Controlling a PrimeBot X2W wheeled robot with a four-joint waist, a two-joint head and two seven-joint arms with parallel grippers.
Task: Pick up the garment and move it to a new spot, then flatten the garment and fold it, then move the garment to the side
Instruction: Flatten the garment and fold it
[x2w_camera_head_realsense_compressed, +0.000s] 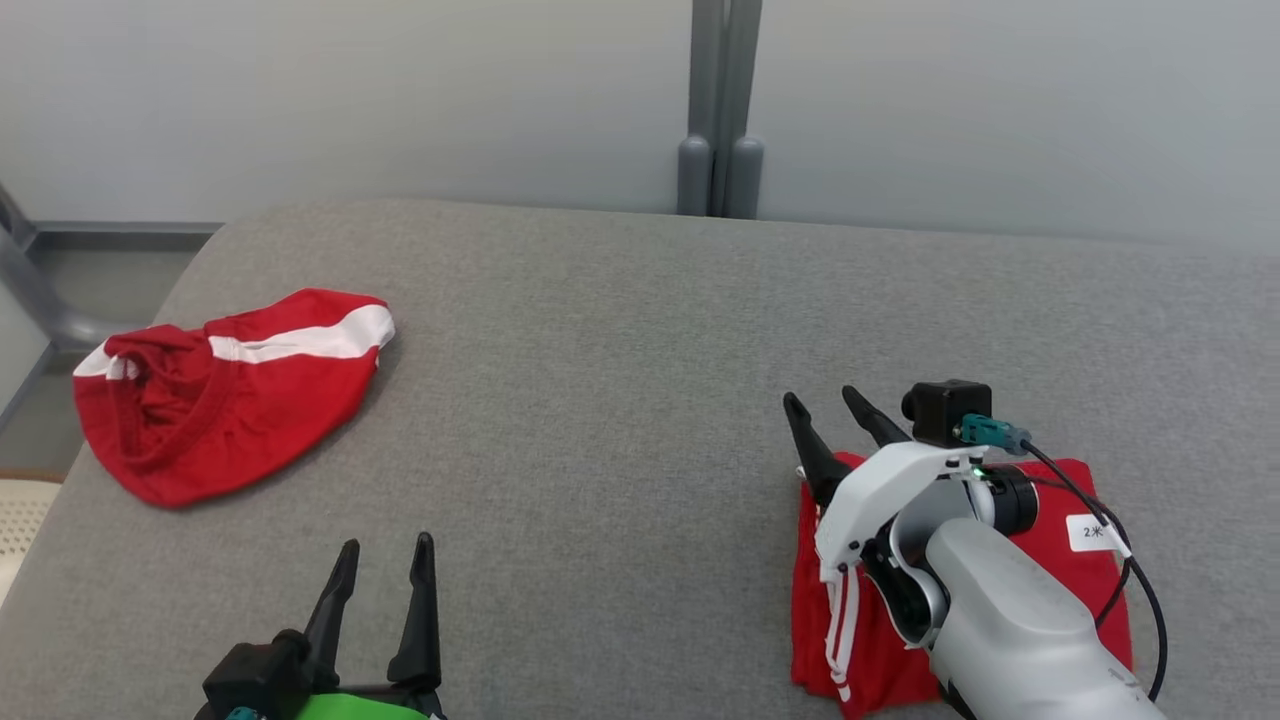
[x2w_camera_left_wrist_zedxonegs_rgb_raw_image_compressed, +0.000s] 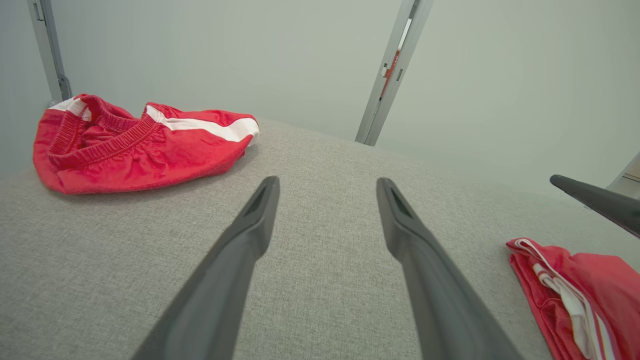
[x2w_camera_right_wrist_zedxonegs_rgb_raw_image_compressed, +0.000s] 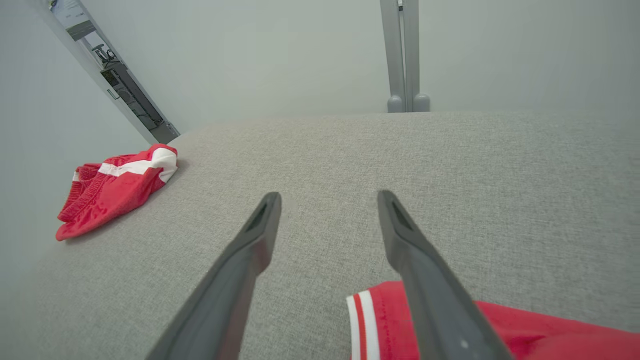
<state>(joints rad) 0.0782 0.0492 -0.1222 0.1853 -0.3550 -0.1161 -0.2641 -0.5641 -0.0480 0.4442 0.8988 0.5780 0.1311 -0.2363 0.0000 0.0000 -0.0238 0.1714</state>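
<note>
On the grey cushion (x2w_camera_head_realsense_compressed: 640, 330) the folded garment (x2w_camera_head_realsense_compressed: 812, 620) lies at the near right edge, apparently done, under the right gripper (x2w_camera_head_realsense_compressed: 822, 397), jaws apart and empty; the left gripper (x2w_camera_head_realsense_compressed: 388, 542) is spread too, and crumpled shorts (x2w_camera_head_realsense_compressed: 230, 390) wait at the left edge.

The crumpled shorts (x2w_camera_head_realsense_compressed: 230, 390) are red with a broad white stripe. The folded shorts (x2w_camera_head_realsense_compressed: 812, 620) are red too, with thin white stripes and a white label (x2w_camera_head_realsense_compressed: 1095, 532). The tabletop (x2w_camera_head_realsense_compressed: 600, 400) is heathered grey. The left pincer (x2w_camera_head_realsense_compressed: 388, 545) and the right pincer (x2w_camera_head_realsense_compressed: 822, 398) have black fingers.
</note>
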